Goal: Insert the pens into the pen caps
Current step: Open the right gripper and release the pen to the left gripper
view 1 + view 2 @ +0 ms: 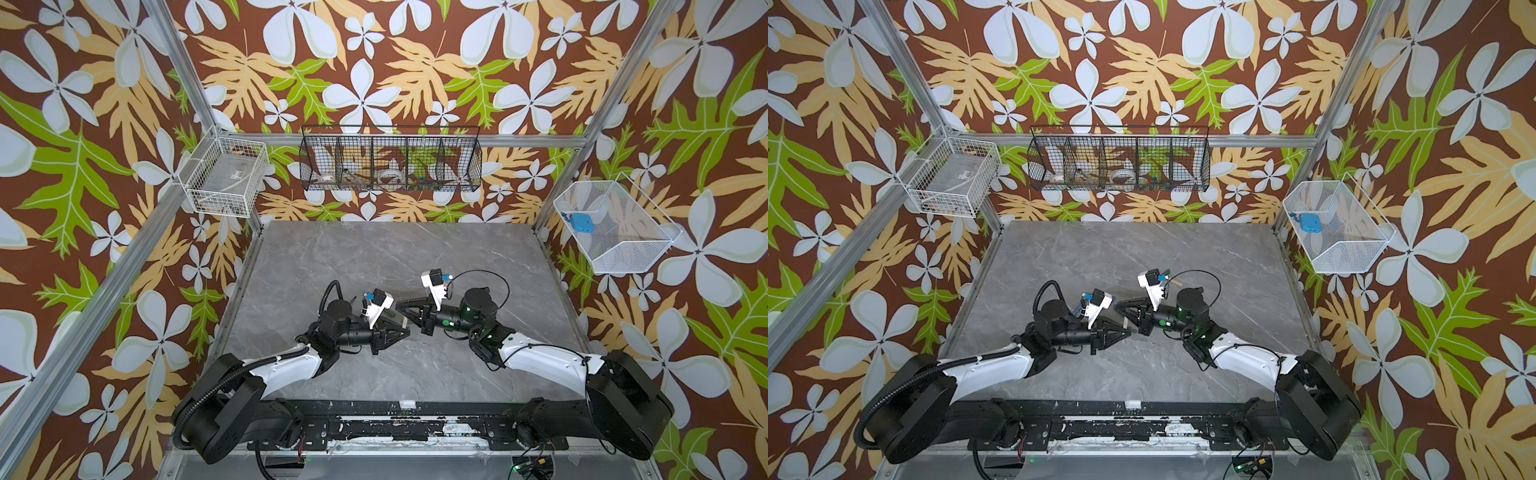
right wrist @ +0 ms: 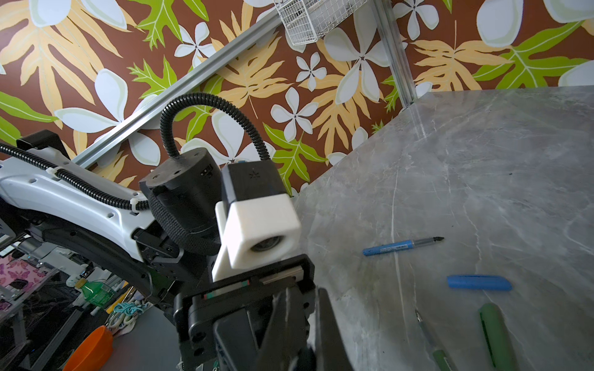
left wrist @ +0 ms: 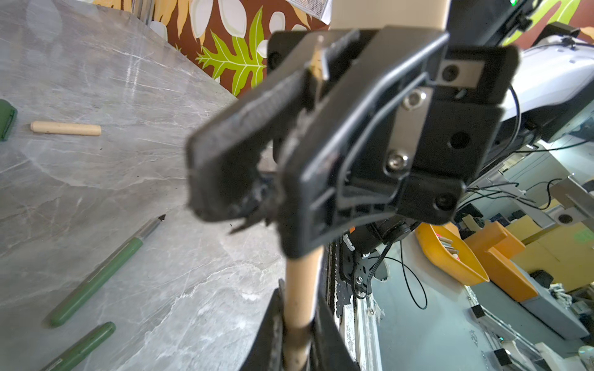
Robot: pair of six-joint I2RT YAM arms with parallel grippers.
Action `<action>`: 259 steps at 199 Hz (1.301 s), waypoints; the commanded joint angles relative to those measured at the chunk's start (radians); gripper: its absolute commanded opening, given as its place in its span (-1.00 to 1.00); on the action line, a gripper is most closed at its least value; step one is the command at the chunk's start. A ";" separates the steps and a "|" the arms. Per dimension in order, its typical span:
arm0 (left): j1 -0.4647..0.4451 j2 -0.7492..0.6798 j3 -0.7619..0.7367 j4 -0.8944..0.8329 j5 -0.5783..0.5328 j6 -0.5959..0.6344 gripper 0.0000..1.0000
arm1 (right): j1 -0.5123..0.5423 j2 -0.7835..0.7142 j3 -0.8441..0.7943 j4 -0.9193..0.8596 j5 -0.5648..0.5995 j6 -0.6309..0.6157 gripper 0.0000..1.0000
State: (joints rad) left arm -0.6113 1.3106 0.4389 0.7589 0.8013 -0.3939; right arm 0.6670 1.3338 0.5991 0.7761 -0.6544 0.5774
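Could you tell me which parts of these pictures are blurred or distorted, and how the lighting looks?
Left wrist view: the right pincer looms out of focus, the tan pen soft, a green pen sharp, the table edge bowed by the lens. Right wrist view: blue pen crisp. Both top views: even light, no harsh glare.

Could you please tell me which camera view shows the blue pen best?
The right wrist view: the blue pen lies whole and uncapped on the table, its dark tip clear. The left wrist view does not show it. In both top views I cannot make it out.
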 commanded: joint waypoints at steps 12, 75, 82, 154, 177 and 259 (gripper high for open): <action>0.001 -0.001 0.011 0.014 0.002 -0.003 -0.71 | 0.000 0.000 -0.009 0.047 -0.008 0.001 -1.00; 0.001 0.009 0.020 -0.006 -0.010 0.001 -0.69 | 0.000 0.014 -0.018 0.067 -0.009 0.007 -1.00; 0.001 0.009 0.020 -0.008 -0.011 0.001 -0.68 | -0.001 0.015 -0.019 0.066 -0.009 0.006 -1.00; 0.001 0.023 0.031 -0.021 -0.012 0.006 -0.62 | 0.000 0.019 -0.018 0.071 -0.009 0.004 -1.00; 0.001 0.023 0.029 -0.023 -0.011 0.007 -0.69 | 0.000 0.018 -0.020 0.070 -0.004 0.000 -1.00; 0.001 -0.010 0.038 -0.135 -0.147 0.074 -1.00 | 0.000 -0.081 0.110 -0.342 0.184 -0.164 -0.23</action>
State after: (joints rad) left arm -0.6117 1.3159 0.4648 0.6834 0.7441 -0.3649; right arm 0.6678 1.3022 0.6289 0.6788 -0.6109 0.5266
